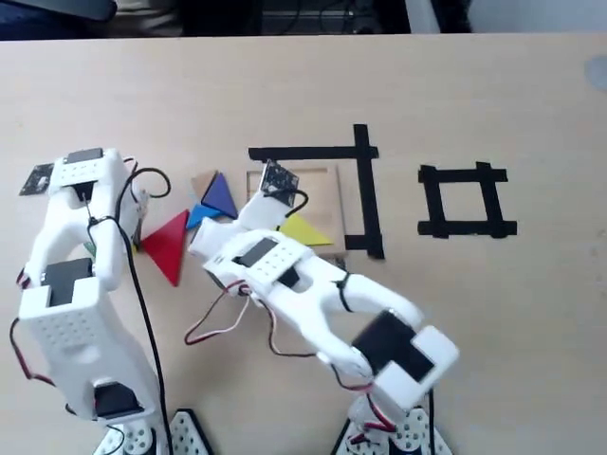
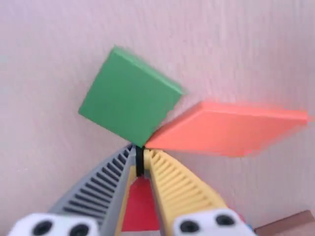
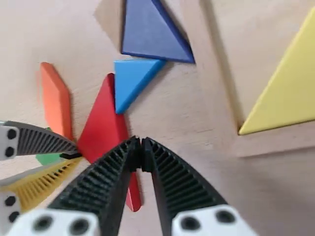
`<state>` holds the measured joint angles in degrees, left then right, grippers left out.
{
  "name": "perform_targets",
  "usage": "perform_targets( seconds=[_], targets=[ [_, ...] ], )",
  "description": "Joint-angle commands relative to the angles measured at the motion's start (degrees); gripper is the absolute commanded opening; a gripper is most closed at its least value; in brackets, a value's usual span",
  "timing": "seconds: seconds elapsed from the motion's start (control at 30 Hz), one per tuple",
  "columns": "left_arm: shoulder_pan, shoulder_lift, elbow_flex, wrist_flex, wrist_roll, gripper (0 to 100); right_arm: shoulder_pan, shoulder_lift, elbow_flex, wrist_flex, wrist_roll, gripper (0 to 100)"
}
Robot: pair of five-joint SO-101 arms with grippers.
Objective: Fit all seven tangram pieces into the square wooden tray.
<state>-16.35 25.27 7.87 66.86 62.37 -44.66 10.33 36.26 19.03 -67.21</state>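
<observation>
L gripper (image 2: 140, 156), tips together, is sitting at a corner of green square (image 2: 129, 96), prob. to push it right; R gripper (image 3: 141, 147), also closed, is hovering over red triangle (image 3: 106, 132).

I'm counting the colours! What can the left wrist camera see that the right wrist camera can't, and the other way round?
Left wrist view, not the right: the whole green square; the right one catches just a green sliver. Right wrist view, not the left: the dark blue triangle, the whole light blue triangle (the left one catches just a sliver) and the yellow triangle lying in the wooden tray. Both: the red triangle, the orange piece and the left pincer, shut.
</observation>
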Motion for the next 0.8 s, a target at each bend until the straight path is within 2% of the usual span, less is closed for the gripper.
perform_targets(
  seconds=[0.0,0.13,0.3,0.57,0.77],
  targets=[
    [2.2,0.4,-1.2,-1.4,0.8,3,1.1,4.5,-6.8,1.6,-0.7,1.1],
    [0.0,0.4,-1.7,-1.7,0.8,3,1.3,7.3,-13.1,8.4,-0.4,1.1],
    [-2.1,0.4,-4.1,-1.6,0.8,3,1.0,11.5,-19.2,9.1,-0.2,1.1],
    [-1.6,0.4,-3.9,-1.7,0.5,3,0.6,16.4,-25.8,11.6,0.4,1.1],
    [1.6,3.9,-3.8,-1.1,-1.1,3,-1.6,16.4,-26.6,13.5,3.3,1.1]
  ],
)
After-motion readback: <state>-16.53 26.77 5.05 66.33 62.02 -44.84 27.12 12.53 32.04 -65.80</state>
